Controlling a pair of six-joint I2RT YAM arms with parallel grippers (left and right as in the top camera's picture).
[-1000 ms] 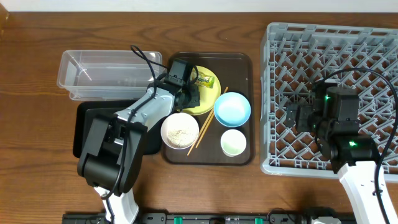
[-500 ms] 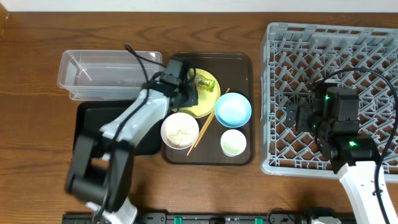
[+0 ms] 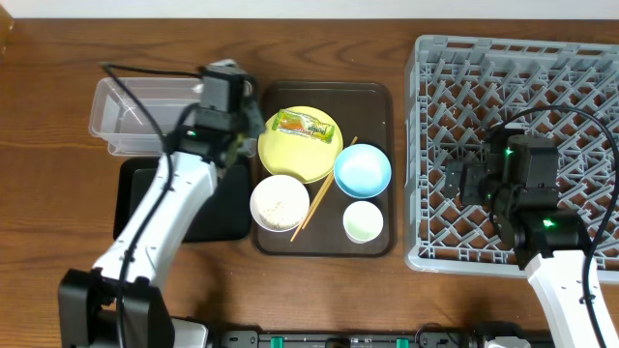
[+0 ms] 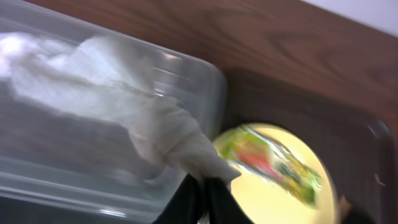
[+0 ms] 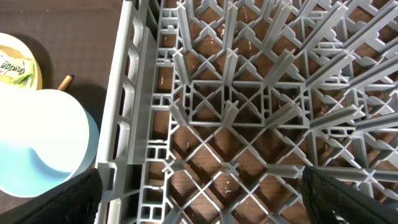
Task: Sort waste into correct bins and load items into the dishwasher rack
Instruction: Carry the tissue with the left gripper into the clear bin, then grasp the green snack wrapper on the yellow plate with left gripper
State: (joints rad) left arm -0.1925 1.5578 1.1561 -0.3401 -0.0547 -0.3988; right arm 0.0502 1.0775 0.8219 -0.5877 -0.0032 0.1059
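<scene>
My left gripper [image 4: 204,190] is shut on a crumpled white paper [image 4: 155,124], which hangs in front of the right end of the clear tub [image 4: 62,155]. From overhead this gripper [image 3: 244,124] sits between the clear tub [image 3: 135,116] and the yellow plate [image 3: 300,155]. A green-and-orange wrapper [image 3: 303,124] lies on that plate. The white bowl [image 3: 280,202] holds rice scraps. The blue bowl [image 3: 362,169], green cup [image 3: 363,221] and chopsticks [image 3: 319,198] rest on the brown tray. My right gripper [image 5: 202,186] stands open over the grey rack [image 5: 249,99], holding nothing.
The black tray [image 3: 131,193] lies in front of the clear tub, partly under my left arm. The brown serving tray [image 3: 377,97] sits between the bins and the rack [image 3: 580,68]. The rack's left wall stands close to the blue bowl [image 5: 43,143].
My left gripper has lifted the white paper off the plate and swung left towards the clear tub. The wrapper stayed on the plate. The right arm has not moved.
</scene>
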